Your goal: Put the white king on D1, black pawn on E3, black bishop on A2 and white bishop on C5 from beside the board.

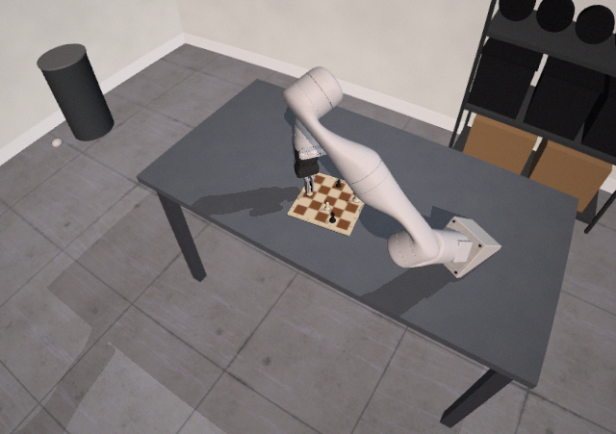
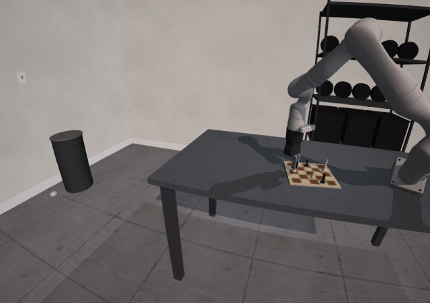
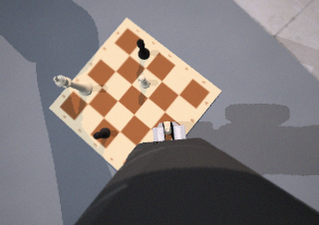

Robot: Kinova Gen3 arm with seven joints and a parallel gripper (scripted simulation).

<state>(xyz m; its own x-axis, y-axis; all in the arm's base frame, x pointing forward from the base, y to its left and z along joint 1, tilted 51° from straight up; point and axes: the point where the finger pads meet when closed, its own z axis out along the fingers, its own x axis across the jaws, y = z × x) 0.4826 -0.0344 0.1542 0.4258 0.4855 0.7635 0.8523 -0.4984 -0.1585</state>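
The small chessboard (image 1: 301, 210) (image 2: 334, 185) (image 3: 194, 93) lies on the dark table. My gripper (image 1: 309, 187) (image 2: 294, 163) (image 3: 167, 128) stands low over the middle of the board's edge, shut on a light piece, the white bishop, mostly hidden by the fingers. The white king (image 1: 354, 198) (image 2: 325, 164) (image 3: 73, 85) stands at the opposite edge. A taller black piece (image 1: 332, 217) (image 2: 323, 178) (image 3: 143, 50) and a shorter black piece (image 1: 338, 184) (image 2: 306, 162) (image 3: 102, 133) stand upright on the board. A small white piece (image 1: 326, 205) (image 2: 312, 174) (image 3: 145, 82) stands near the middle.
The arm's base (image 1: 470, 245) (image 2: 406, 180) is bolted to the table to the right of the board. A black shelf rack (image 1: 547, 71) (image 2: 364, 119) with boxes stands behind the table. A dark cylindrical bin (image 1: 74, 91) (image 2: 70, 160) stands on the floor at the left.
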